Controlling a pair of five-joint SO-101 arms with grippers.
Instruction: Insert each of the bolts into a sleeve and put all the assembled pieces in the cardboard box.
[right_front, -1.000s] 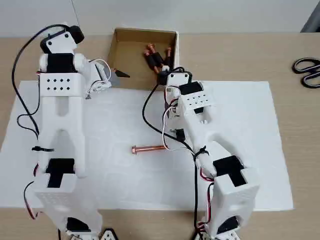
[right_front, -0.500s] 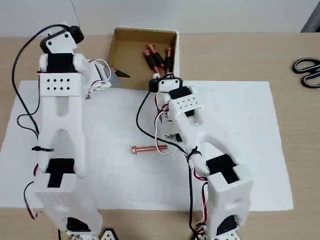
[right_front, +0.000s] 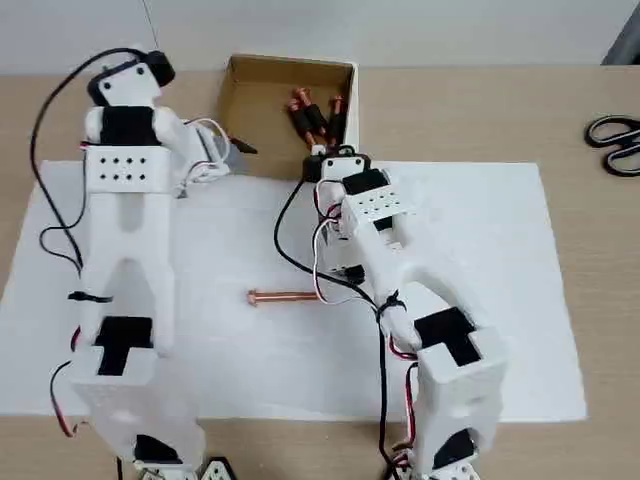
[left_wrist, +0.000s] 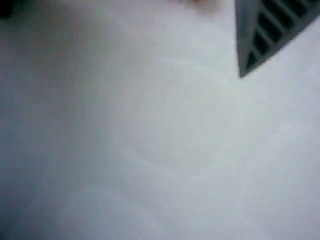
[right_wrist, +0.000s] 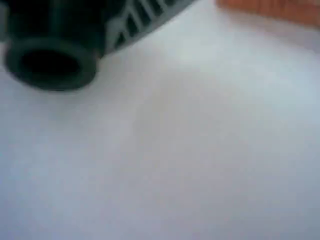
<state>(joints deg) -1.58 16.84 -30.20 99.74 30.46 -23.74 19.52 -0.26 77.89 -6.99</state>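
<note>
A: Where is the bolt?
B: Flat on the worktop, centre frame, long axis left-right, head leftward. Its shank end lies toward the right pincer, the nearer one.
A: Pincer state?
B: The sleeve sits against its jaw; clamped or not, cannot tell.

Table: sheet, cardboard box, scissors

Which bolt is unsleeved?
The bare bolt lying alone on the white sheet between the arms; those in the cardboard box carry black sleeves.
</note>
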